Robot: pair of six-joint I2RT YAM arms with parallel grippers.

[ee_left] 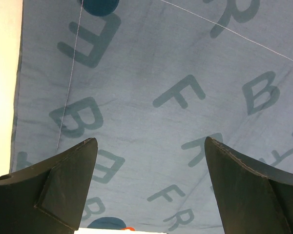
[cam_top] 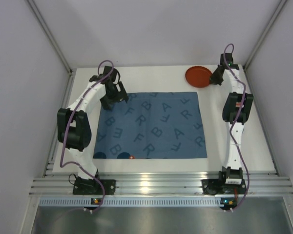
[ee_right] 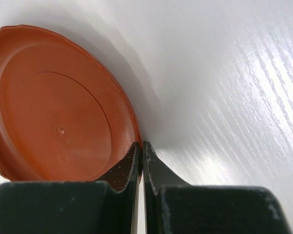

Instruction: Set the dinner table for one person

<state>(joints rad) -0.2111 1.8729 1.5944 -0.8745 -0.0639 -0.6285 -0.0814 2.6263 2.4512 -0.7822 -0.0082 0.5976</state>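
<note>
An orange-red round plate (cam_top: 199,76) lies flat on the white dinner table (cam_top: 254,146) at the back right, beyond the blue cloth mat (cam_top: 151,126) printed with letters. My right gripper (cam_top: 216,78) is shut on the plate's right rim. In the right wrist view one finger lies over the plate (ee_right: 53,107) and the other outside it, with the right gripper (ee_right: 142,146) pinching the edge. My left gripper (cam_top: 118,97) hovers over the mat's back left corner. In the left wrist view the left gripper (ee_left: 150,141) is open, and only the mat (ee_left: 161,73) shows between its fingers.
Two dark blue round shapes (cam_top: 99,155) (cam_top: 123,156) and a small orange spot (cam_top: 132,157) sit at the mat's near left edge. An aluminium rail (cam_top: 161,185) runs along the table's near side. Grey walls close in the back and both sides.
</note>
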